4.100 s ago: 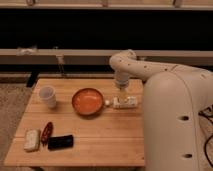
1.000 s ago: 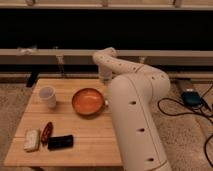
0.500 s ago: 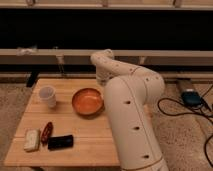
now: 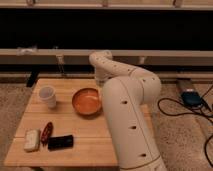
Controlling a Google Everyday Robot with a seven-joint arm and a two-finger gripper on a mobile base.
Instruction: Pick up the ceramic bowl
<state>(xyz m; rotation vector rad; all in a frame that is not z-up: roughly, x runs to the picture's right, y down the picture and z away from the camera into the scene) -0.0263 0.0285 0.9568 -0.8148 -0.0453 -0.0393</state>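
The ceramic bowl is round, shallow and glossy orange. It sits upright near the middle of the wooden table. My arm rises from the lower right and bends over the table's far side. My gripper hangs at the arm's end, just behind the bowl's far right rim and close to it. The arm's white shell hides most of it. Nothing shows in it.
A small white cup stands left of the bowl. A white packet, a red item and a black item lie at the table's front left. A dark wall and ledge run behind. Cables and a blue device lie on the floor at right.
The arm has swung left from the table's right side, bringing the gripper to the bowl's far right rim. The arm now covers the table's right part. The bowl has not moved.
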